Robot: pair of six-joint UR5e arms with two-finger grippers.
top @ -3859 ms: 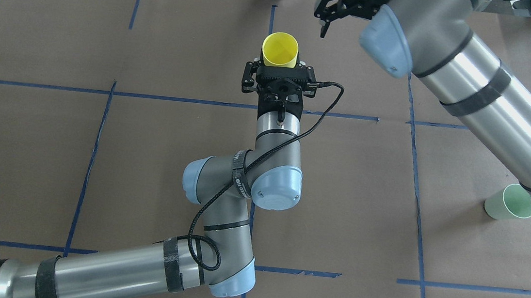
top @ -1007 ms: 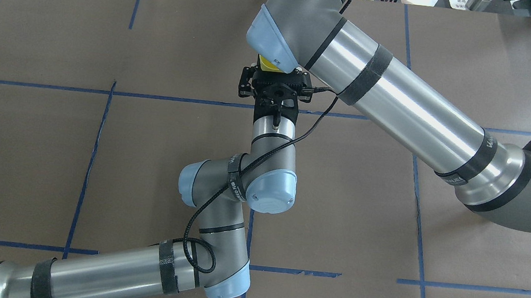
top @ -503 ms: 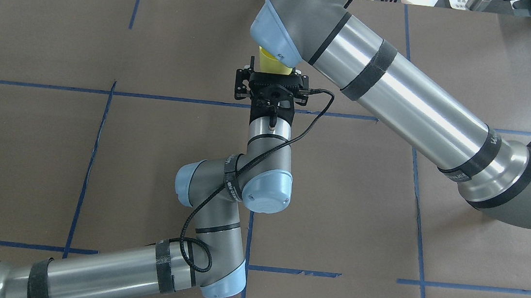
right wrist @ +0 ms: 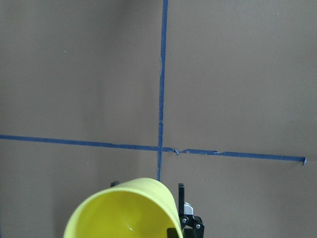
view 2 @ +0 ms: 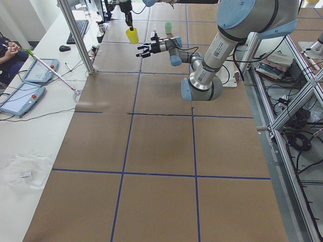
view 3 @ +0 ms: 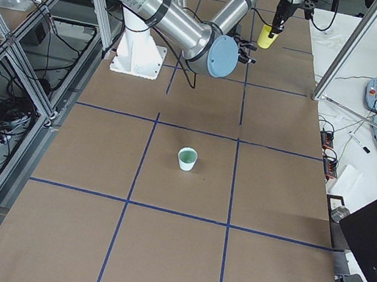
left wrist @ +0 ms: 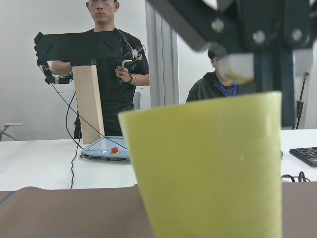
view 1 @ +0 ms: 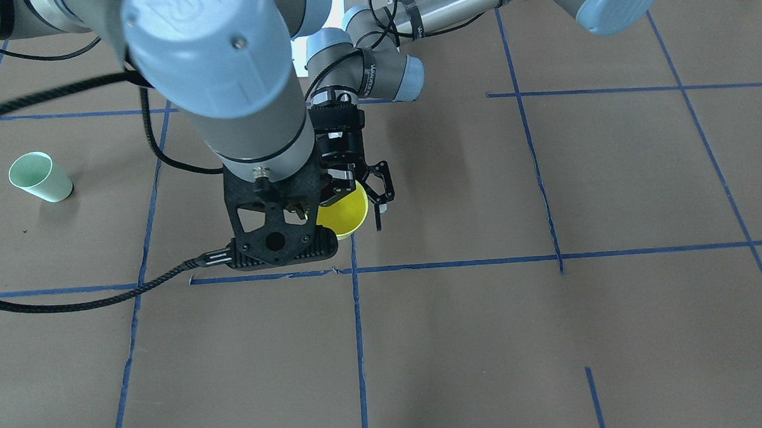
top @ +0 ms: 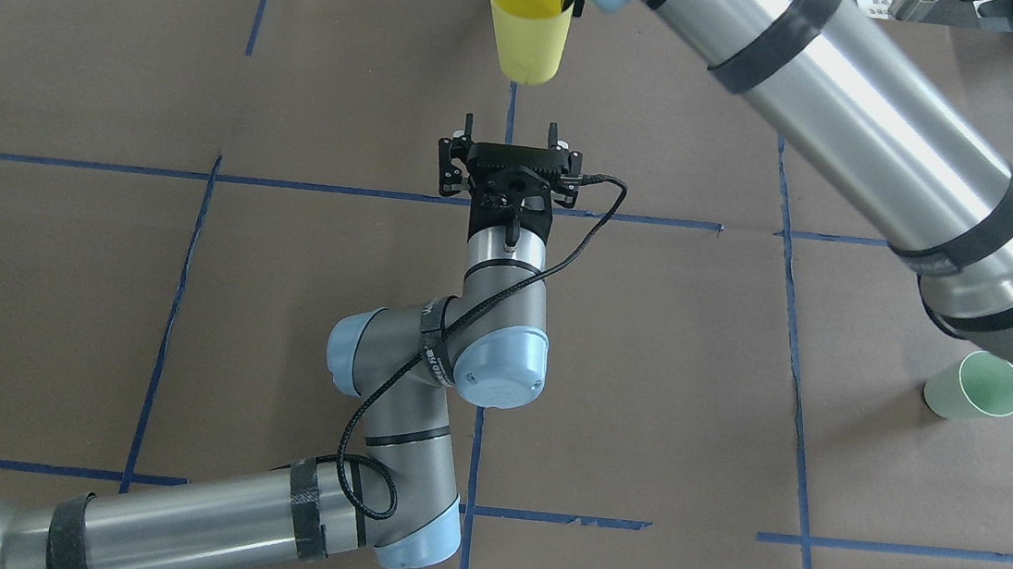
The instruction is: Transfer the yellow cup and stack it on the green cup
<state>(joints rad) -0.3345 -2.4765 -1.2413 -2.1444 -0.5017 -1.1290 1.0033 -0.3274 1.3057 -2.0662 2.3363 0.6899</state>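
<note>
Table (top: 912, 509) of brown paper (top: 52, 278), blue tape gridlines (top: 661, 221), bears green cup (top: 975, 387).

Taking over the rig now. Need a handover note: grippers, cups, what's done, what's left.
Left gripper: open, empty, apart from the yellow cup.
Right gripper: shut on the yellow cup's rim, cup upright and held off the table.
Green cup: upright on the table, on the robot's right.
Done: yellow cup is in the right gripper.
Left: carry it over, lower it into the green cup, release.
</note>
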